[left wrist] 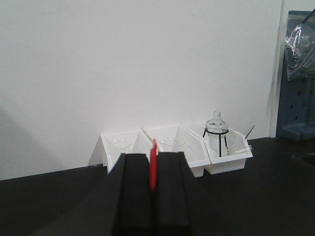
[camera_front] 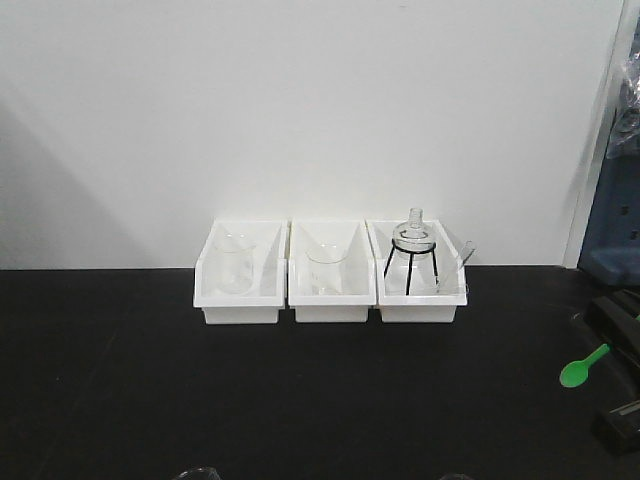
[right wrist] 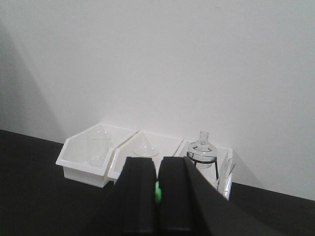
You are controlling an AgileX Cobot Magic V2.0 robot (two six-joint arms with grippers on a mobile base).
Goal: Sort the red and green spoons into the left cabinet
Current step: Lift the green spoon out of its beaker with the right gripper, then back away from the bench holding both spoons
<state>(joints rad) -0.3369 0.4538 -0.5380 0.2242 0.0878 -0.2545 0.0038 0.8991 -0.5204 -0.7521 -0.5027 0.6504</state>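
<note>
My left gripper (left wrist: 153, 157) is shut on the red spoon (left wrist: 153, 172), which stands edge-on between the two black fingers. My right gripper (right wrist: 157, 164) is shut on the green spoon (right wrist: 157, 192); only a short green strip shows between its fingers. In the front view the green spoon (camera_front: 583, 366) hangs above the black table at the far right, bowl to the lower left, with its handle running into dark arm parts at the frame edge. The red spoon does not show in the front view. The pale grey cabinet is out of view.
Three white bins (camera_front: 330, 300) stand in a row against the white wall on the black table (camera_front: 300, 400). They hold a glass beaker (camera_front: 236, 262), a second glass vessel (camera_front: 325, 268) and a flask on a black stand (camera_front: 412, 255). A blue cupboard (camera_front: 612, 200) stands at the far right.
</note>
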